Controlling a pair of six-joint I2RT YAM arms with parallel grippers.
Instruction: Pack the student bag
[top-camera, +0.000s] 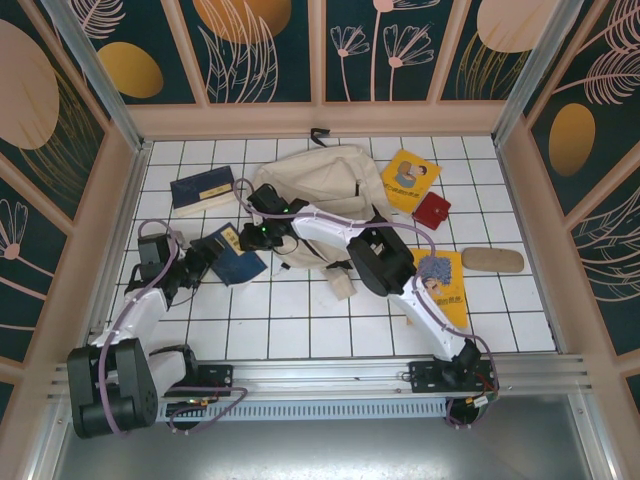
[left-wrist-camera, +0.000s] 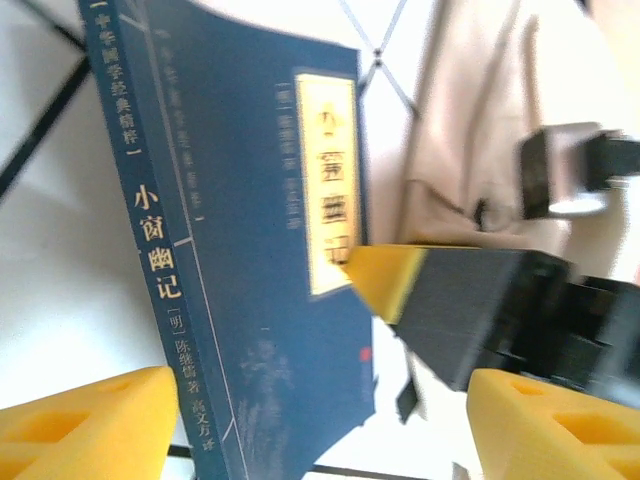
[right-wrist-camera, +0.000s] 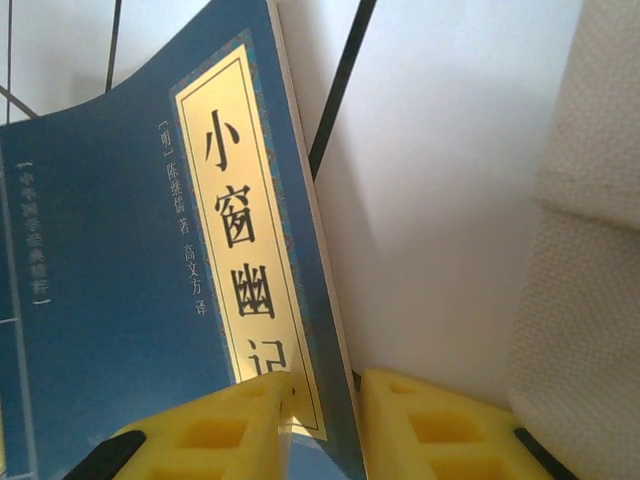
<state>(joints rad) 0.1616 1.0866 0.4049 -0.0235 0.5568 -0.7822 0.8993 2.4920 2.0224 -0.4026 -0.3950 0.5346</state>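
We see a white tiled table (top-camera: 300, 320) carrying the student bag (top-camera: 320, 175) — around it a dark blue book (top-camera: 203, 190), a second blue book (top-camera: 232, 258), a yellow book (top-camera: 410, 178), another yellow book (top-camera: 447, 298), a red pouch (top-camera: 432, 210) and a tan case (top-camera: 492, 260).

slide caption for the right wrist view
yellow fingers straddling the edge of a blue chinese book, white tiled table and beige backpack beyond

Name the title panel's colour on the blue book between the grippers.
Gold title panel with black characters on the blue book; clearest in right wrist view.
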